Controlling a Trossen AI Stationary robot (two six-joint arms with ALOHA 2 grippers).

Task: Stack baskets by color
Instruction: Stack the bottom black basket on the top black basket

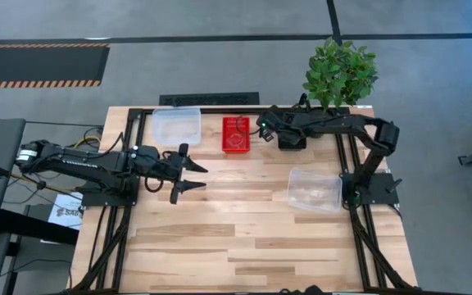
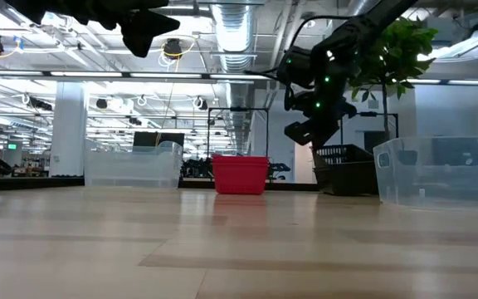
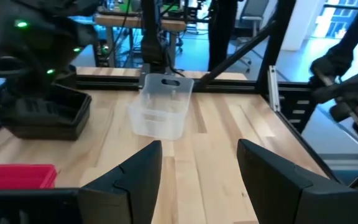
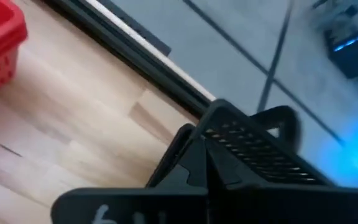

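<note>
A red mesh basket (image 1: 236,133) stands at the far middle of the table. Just to its right is a black mesh basket (image 1: 293,139), with my right gripper (image 1: 274,133) shut just above it. One clear basket (image 1: 176,124) stands at the far left, and another (image 1: 314,188) rests on its bottom at the right. My left gripper (image 1: 203,178) hovers open at mid-left, well above the table, with nothing between its fingers (image 3: 135,180). My right gripper holds nothing and hovers by the top edge of the black basket's mesh wall (image 4: 229,134), on the side toward the red basket and near a corner. The shut fingers (image 4: 197,180) slant down toward it from above. The basket stands upright with its bottom at table level (image 2: 347,189). It is not lifted clear.
A potted green plant (image 1: 340,74) stands at the far right corner, behind the black basket. A black frame rail (image 1: 220,109) runs along the far edge. The near half of the table (image 1: 244,246) is bare wood.
</note>
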